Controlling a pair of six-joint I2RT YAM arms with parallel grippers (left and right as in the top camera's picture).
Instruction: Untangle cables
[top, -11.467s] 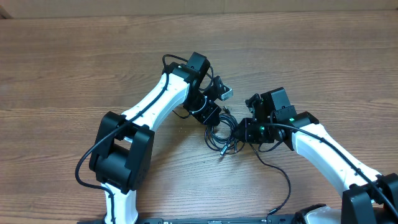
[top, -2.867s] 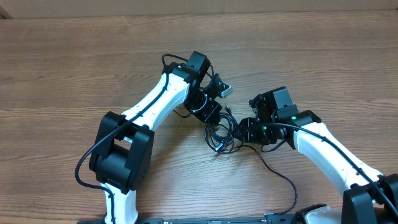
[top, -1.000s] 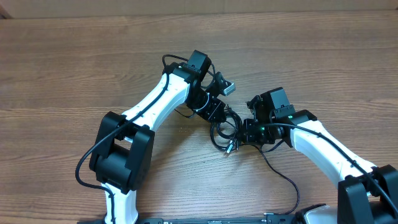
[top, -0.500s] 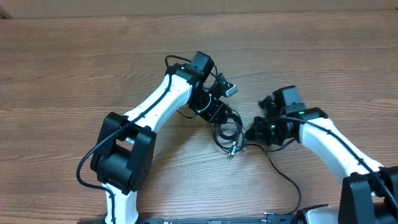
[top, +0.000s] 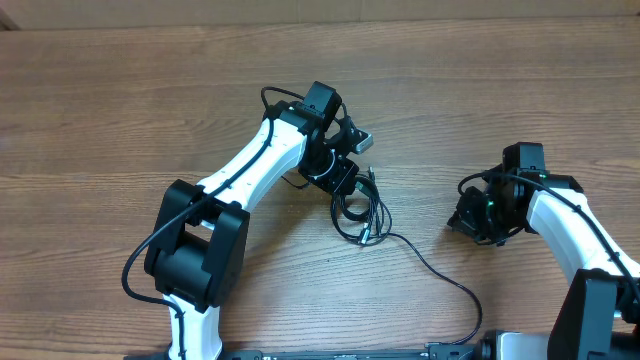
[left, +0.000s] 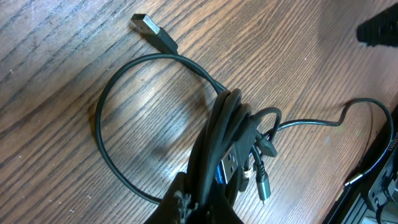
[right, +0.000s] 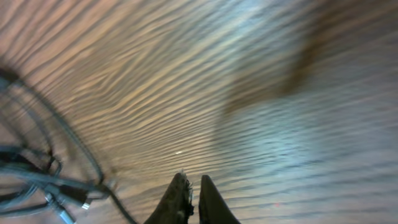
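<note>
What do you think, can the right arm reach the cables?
Probably yes. Only bare table lies between the right pincer and the cables. The left pincer grips them in a bunch. The right one looks shut and must open first.

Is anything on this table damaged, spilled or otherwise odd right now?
Nothing looks spilled or broken. Only the cables are untidy: a tangled bundle in the left end effector, one strand trailing away.
</note>
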